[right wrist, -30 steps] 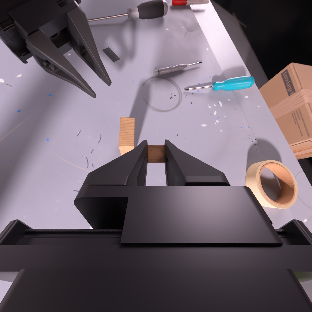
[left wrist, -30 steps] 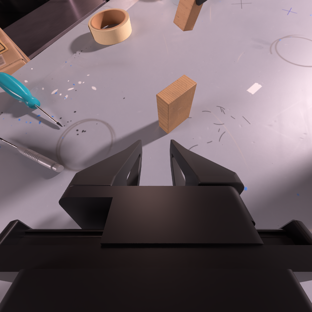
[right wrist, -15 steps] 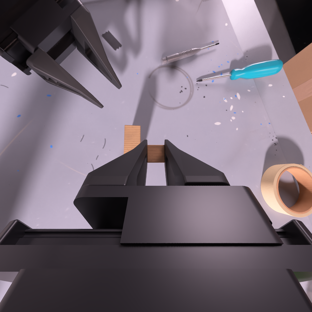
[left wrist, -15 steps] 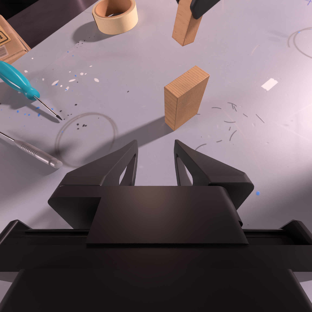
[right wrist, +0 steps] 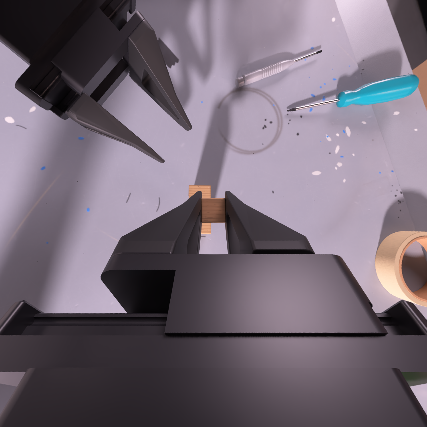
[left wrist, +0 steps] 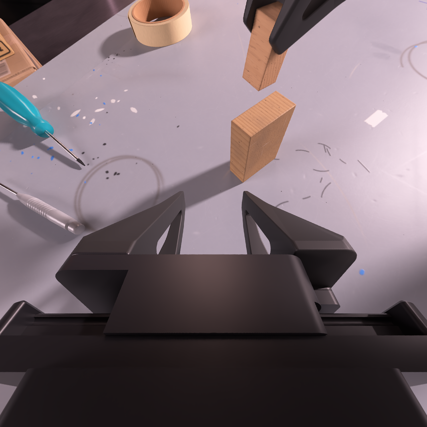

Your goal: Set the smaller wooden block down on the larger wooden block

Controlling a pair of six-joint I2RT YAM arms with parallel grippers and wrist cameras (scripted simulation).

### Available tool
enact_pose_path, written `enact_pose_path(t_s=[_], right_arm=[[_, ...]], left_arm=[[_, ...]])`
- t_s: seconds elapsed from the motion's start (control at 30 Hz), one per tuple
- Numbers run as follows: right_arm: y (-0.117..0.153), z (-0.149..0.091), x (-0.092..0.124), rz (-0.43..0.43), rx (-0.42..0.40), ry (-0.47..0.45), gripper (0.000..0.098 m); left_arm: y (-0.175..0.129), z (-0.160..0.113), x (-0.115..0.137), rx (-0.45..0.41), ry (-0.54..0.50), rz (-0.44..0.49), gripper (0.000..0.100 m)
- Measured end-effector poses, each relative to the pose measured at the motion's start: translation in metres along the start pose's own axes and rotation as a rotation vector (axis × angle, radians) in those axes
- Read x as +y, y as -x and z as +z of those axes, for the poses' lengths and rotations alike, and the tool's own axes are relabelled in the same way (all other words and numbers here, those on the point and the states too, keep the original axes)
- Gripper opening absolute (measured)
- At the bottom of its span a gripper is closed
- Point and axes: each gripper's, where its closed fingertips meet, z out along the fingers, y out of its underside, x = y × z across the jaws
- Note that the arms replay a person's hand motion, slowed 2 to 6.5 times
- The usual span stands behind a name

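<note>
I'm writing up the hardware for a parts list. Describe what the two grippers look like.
Both are matte black with no markings or cables showing. The left gripper has two wedge-shaped fingers tapering to points, each with a triangular cut-out, mounted on a flat-topped carriage over a wide slide rail. The right gripper has the same build. From the side, the fingers look like long, narrow spikes.

Matt grained-wood larger block (left wrist: pixel 258 136)

Sharp, bright; long shadows leftward.
</note>
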Motion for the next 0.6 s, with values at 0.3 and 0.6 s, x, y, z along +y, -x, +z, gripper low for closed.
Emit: enact_pose_path(t_s=[0.3, 0.6], right_arm=[[0.004, 0.008, 0.002, 0.017, 0.002, 0.047, 0.0166], [0.006, 0.012, 0.005, 0.018, 0.018, 0.081, 0.0166]], left_arm=[[-0.002, 0.002, -0.001, -0.001, 0.002, 0.014, 0.043], [-0.002, 0.001, -0.003, -0.002, -0.002, 0.018, 0.043]])
